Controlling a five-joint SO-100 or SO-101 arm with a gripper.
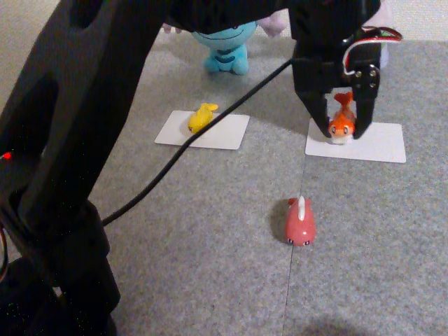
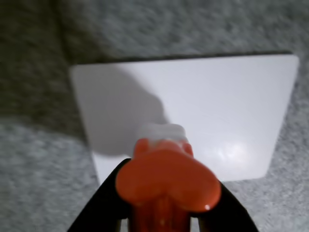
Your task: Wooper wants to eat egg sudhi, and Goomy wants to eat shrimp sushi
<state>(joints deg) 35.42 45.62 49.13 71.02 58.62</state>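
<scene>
My gripper (image 1: 341,131) is shut on the orange shrimp sushi (image 1: 341,123), black fingers on both its sides. Its white base is at the left end of the right white card (image 1: 378,143); I cannot tell whether it touches. In the wrist view the orange tail (image 2: 166,186) sits between the gripper (image 2: 166,218) fingers above that card (image 2: 217,96). The yellow egg sushi (image 1: 201,117) lies on the left white card (image 1: 227,133). Blue Wooper (image 1: 225,45) stands behind it, partly hidden by the arm. A sliver of lilac Goomy (image 1: 275,24) shows beside Wooper.
A pink fish figure (image 1: 299,222) lies on the grey carpet in front of the cards. The arm's black base and upper link (image 1: 63,175) block the left side, and a black cable (image 1: 182,157) runs across the left card.
</scene>
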